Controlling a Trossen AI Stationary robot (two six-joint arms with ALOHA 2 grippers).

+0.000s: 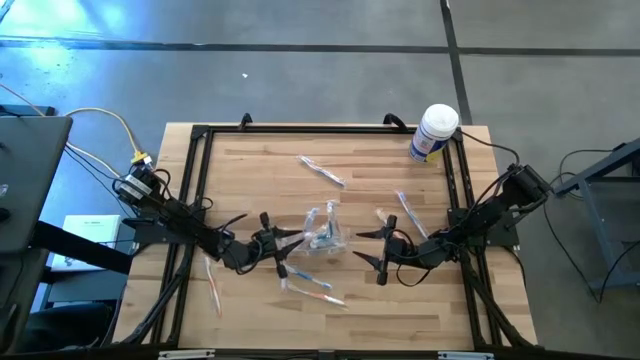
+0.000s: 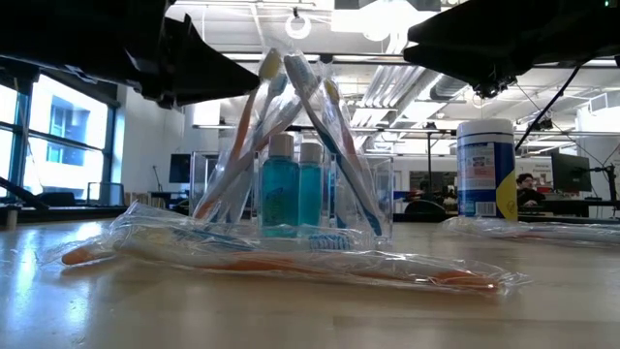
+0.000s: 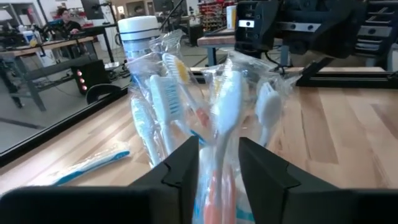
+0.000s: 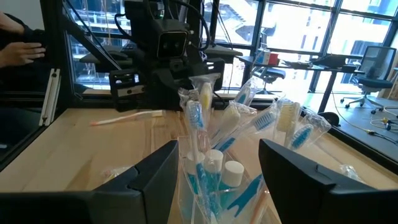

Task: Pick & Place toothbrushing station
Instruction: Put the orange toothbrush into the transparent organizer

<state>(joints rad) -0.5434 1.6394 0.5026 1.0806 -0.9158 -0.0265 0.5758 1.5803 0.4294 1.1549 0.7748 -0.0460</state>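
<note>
At mid-table, the clear holder (image 1: 325, 236) is standing light, stiff and slippery, crammed with wrapped toothbrushes (image 4: 202, 115). The left gripper (image 1: 279, 243) is sitting just beside it, parted around a wrapped brush, while the right gripper (image 1: 378, 251) is waiting spread; its rigid walls look like the safest hold.

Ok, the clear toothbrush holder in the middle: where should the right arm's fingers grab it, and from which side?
Probably low on the clear holder, across its straight side walls, coming in level from the right gripper side. The wrapped toothbrushes lean and fan out above the rim, so a top approach looks likely to snag, while the lower walls show bare.
</note>
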